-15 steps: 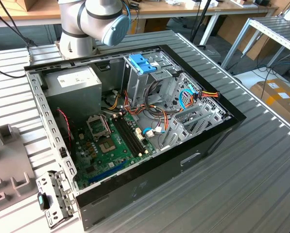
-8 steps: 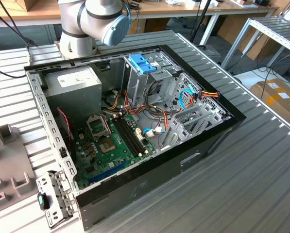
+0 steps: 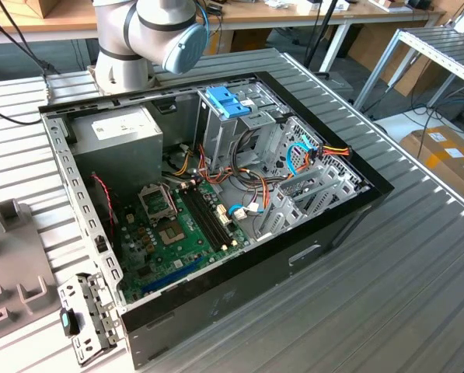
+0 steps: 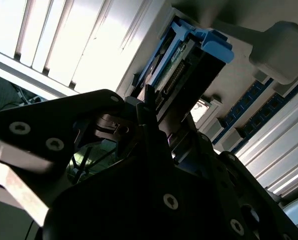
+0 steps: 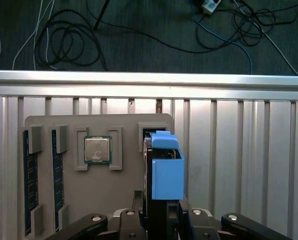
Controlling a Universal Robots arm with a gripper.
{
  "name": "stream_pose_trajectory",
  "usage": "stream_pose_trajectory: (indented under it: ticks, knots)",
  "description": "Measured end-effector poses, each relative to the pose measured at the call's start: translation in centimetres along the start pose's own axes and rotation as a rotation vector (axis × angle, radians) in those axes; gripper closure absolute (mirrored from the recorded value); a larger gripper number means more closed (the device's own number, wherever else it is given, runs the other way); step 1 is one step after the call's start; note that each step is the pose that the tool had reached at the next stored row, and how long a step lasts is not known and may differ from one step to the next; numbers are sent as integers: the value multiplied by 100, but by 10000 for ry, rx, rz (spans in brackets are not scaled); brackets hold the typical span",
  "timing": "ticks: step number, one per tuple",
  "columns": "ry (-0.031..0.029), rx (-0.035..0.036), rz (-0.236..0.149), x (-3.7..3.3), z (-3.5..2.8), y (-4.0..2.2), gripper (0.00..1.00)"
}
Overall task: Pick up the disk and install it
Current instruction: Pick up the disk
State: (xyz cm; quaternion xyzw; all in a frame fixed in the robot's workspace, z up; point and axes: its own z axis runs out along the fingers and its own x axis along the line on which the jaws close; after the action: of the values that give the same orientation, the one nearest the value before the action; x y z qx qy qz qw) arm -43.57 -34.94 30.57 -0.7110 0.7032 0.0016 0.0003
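The disk stands on edge in a light-blue plastic bracket over a slot of the grey parts tray. My gripper has a finger on each side of it and looks shut on it. In the second wrist view the disk's circuit-board edge and blue bracket rise just past the dark gripper body. The open computer case lies on the slatted table in the exterior view, with the arm's base behind it.
On the tray sit a processor and memory sticks. The tray lies at the exterior view's left of the case. Inside the case are a power supply, a motherboard, loose cables and another blue bracket on the drive cage.
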Motion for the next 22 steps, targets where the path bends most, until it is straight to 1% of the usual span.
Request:
stream_pose_trajectory:
  ticks: [6,9,11,13,15,17,19,21,22]
  knots:
    - [-1,2,2,0,-2,0,65]
    - [0,1,2,0,-24,0,65]
    - [0,2,2,0,-83,0,65]
    - [0,0,2,0,-124,0,65]
    - [0,0,2,0,-204,1,65]
    - [0,0,2,-1,-253,1,65]
    - [1,-1,2,-1,-332,1,65]
    - [0,1,2,-1,-391,1,65]
    - [0,1,2,-1,-450,1,65]
